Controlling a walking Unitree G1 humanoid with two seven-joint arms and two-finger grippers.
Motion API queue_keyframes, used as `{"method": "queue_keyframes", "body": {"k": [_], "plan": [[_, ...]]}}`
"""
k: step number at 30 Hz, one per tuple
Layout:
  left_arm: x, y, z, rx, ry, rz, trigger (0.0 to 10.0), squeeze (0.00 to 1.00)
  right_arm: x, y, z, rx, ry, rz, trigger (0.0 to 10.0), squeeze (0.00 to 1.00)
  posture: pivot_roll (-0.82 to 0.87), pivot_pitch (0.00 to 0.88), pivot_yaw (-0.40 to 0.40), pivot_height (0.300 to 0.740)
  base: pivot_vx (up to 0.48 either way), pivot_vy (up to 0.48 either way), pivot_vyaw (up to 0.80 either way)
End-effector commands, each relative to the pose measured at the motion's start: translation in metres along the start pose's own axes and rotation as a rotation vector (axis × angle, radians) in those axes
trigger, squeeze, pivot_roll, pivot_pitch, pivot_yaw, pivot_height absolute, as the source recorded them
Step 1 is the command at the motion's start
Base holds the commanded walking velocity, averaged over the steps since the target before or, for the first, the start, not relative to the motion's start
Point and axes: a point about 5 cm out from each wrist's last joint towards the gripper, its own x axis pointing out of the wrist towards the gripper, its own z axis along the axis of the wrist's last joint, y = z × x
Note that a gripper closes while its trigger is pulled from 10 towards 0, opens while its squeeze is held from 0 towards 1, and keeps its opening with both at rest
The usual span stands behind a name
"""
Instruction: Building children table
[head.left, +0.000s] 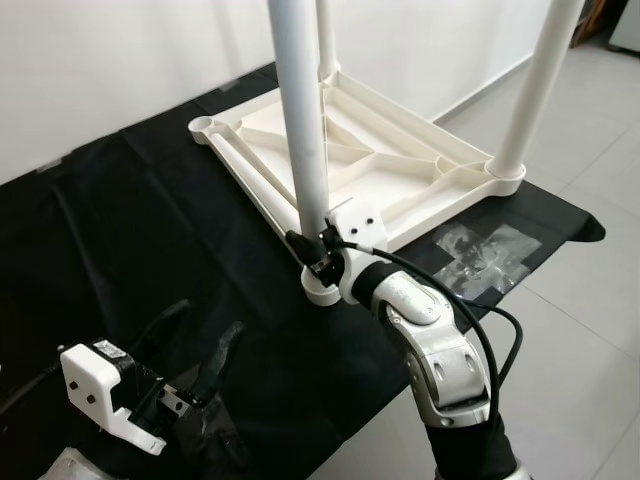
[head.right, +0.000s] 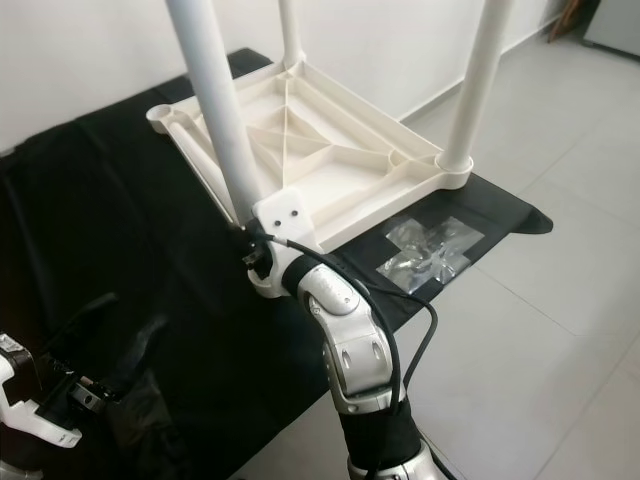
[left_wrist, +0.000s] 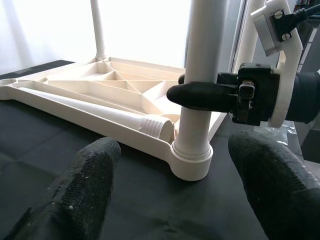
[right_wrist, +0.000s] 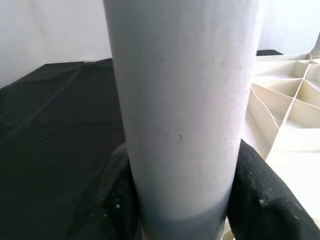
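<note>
1. Left eye view: the right gripper (head.left: 318, 243) clamps the upright leg (head.left: 300, 120) just above its corner socket on the upturned tabletop (head.left: 400, 160) — long axis vertical.
2. The left gripper (head.left: 190, 355) is spread, holding nothing, nearer the robot; a loose leg (left_wrist: 95, 111) lies inside the tabletop — closer to it.

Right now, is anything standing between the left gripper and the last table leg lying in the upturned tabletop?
Nothing visible blocks it. The left gripper hovers open over the black cloth; the loose leg lies inside the tabletop's rim, beside the upright leg the right gripper clamps.
</note>
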Motion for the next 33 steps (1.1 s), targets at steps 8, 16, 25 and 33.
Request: {"method": "queue_keyframes", "body": {"k": [8,16,25,33], "plan": [[0.002,0.010,-0.008,0.015,0.040,0.097,10.0,0.00,-0.032,0.012,-0.005,0.079,-0.022,0.158,10.0,1.00,-0.02,0.194,0.131,0.740,0.000,0.000,0.00],[-0.002,0.025,-0.018,0.011,0.117,0.298,10.0,0.00,-0.062,-0.004,-0.036,0.001,0.062,0.016,10.0,1.00,-0.03,0.191,0.143,0.740,0.000,0.000,0.00],[-0.007,0.032,-0.025,0.032,0.169,0.449,10.0,0.00,-0.065,-0.011,-0.045,0.027,0.082,-0.055,10.0,0.00,-0.03,0.179,0.139,0.740,0.000,0.000,0.00],[-0.007,0.024,-0.028,-0.031,0.182,0.435,10.0,0.00,-0.063,-0.010,-0.046,0.011,0.074,-0.018,10.0,0.00,-0.03,0.178,0.131,0.740,0.000,-0.360,0.00]]}}
